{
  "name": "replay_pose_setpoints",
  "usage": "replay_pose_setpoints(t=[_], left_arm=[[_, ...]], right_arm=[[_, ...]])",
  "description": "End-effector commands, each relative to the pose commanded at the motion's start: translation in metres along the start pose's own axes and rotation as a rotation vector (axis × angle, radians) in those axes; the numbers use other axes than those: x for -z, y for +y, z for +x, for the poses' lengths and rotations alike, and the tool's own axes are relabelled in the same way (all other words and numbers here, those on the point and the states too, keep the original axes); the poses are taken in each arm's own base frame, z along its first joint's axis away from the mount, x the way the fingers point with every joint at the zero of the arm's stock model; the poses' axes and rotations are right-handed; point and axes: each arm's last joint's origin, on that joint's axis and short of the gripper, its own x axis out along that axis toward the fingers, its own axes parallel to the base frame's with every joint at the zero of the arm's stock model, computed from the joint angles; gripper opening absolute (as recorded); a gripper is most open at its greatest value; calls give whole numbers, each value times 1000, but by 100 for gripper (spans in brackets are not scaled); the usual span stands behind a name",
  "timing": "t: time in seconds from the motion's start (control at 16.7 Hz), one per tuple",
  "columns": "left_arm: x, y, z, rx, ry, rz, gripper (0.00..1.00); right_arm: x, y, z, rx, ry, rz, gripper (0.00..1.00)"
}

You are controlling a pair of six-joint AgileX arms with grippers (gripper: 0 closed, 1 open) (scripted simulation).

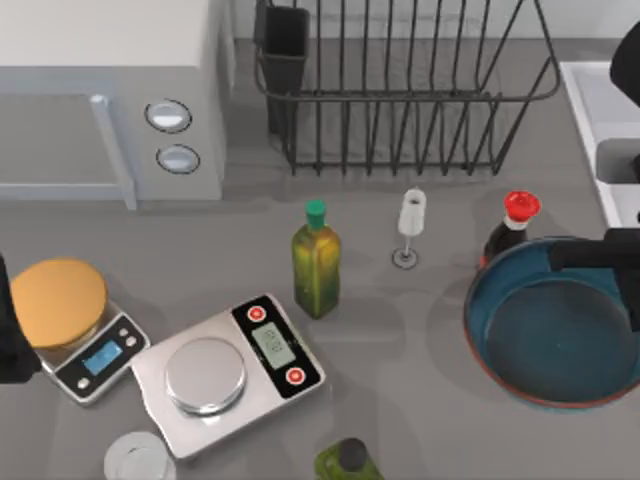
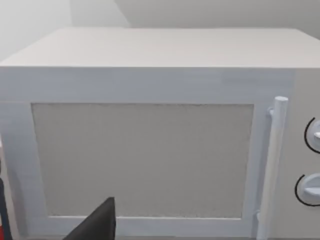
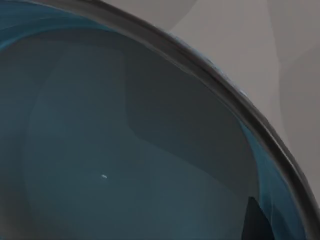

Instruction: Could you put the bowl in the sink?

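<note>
The bowl [image 1: 552, 335] is wide, blue inside with a reddish-brown rim, and lies at the table's right side. It overlaps the base of a red-capped bottle [image 1: 515, 222] and casts a broad shadow to its left, so it looks raised off the table. My right gripper [image 1: 596, 256] is at the bowl's far right rim, shut on it. The right wrist view shows the blue inside of the bowl [image 3: 115, 150] up close, with one dark fingertip [image 3: 256, 222] inside the rim. The white sink [image 1: 600, 105] lies at the right edge behind the bowl. My left arm [image 1: 10, 330] is parked at the left edge.
A black wire dish rack [image 1: 400, 90] stands at the back, a white microwave [image 1: 110, 90] back left. An olive oil bottle [image 1: 316, 262] and a small stemmed glass [image 1: 410, 225] stand mid-table. Two scales [image 1: 225, 370] [image 1: 95, 355], a cup [image 1: 138, 458] and a green bottle [image 1: 348, 462] sit front left.
</note>
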Motion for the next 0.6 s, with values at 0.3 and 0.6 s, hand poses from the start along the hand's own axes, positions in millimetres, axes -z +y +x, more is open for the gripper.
replay_pose_setpoints(t=[0.3,0.6], left_arm=[[0,0,0,0,0,0,100],[0,0,0,0,0,0,100]], right_arm=[[-4,-1,2,-22,-16,6,0],[-31,-25,9,-173,-182,76,0]])
